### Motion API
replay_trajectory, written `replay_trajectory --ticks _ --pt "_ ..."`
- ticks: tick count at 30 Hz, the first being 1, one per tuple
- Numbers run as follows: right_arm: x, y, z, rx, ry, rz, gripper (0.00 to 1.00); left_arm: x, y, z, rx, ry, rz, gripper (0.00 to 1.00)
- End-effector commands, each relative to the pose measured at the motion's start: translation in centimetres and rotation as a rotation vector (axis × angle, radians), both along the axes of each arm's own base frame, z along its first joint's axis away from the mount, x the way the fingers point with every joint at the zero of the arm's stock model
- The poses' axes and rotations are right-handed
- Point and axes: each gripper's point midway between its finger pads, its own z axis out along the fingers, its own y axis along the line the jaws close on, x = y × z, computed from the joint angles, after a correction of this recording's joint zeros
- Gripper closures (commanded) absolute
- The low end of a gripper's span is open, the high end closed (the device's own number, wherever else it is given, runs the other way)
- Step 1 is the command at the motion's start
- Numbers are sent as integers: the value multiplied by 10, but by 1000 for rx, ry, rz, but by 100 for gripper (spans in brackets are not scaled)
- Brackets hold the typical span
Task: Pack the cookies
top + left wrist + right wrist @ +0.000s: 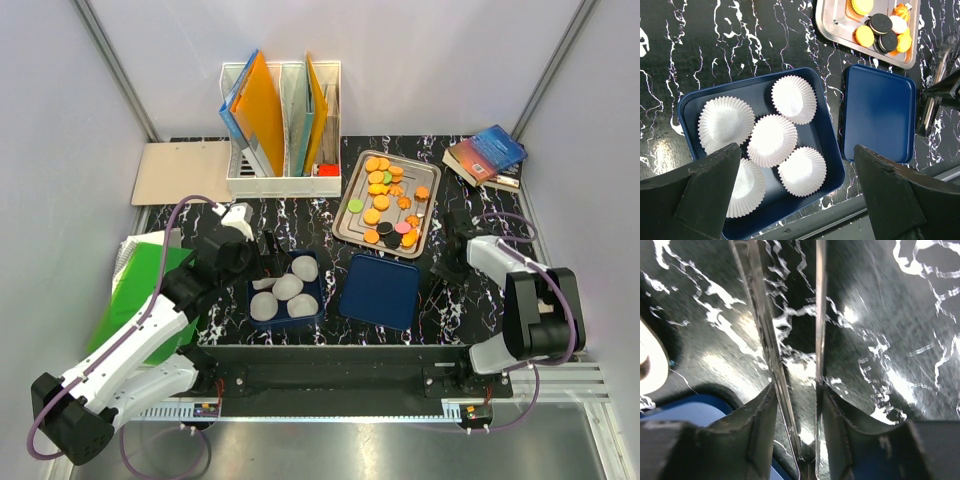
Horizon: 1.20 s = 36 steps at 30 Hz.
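Marbled tabletop point(310, 215) shows between tray point(835, 22) and lid point(379, 291); left end effector point(796, 150) spread, right end effector point(797, 390) pinching tongs point(760, 315).

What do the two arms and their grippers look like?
Both the left arm and right arm have white links, black joints and a purple cable looping alongside. The left gripper and right gripper have black, wedge-shaped fingers.

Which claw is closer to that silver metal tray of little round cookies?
Right. The right claw, shut on thin metal tongs, sits just off the near right corner of the silver metal tray. The left claw hangs open above the blue box of white paper cups, farther off.
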Motion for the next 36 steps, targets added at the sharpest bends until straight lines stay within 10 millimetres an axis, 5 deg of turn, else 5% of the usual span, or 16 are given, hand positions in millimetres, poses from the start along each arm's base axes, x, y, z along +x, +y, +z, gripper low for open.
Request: replay_trajectory --ticks 1,9,14,26,30,36 --pt "-10 -5 19 -6 -64 -54 58 2 -1 8 -21 -23 7 1" --pt "-7 -11 104 -23 -285 -23 55 3 -4 0 -20 11 10 1" --pt "-9 -5 141 3 -376 35 53 3 -9 -3 -30 40 7 1" --pt "-7 16 195 82 -565 185 54 2 -6 -4 -39 39 23 1" --pt "1 33 214 101 -594 290 56 2 -8 -5 -38 44 19 1" --pt "21 74 216 20 -525 494 56 -1 -5 -5 -37 40 18 1"
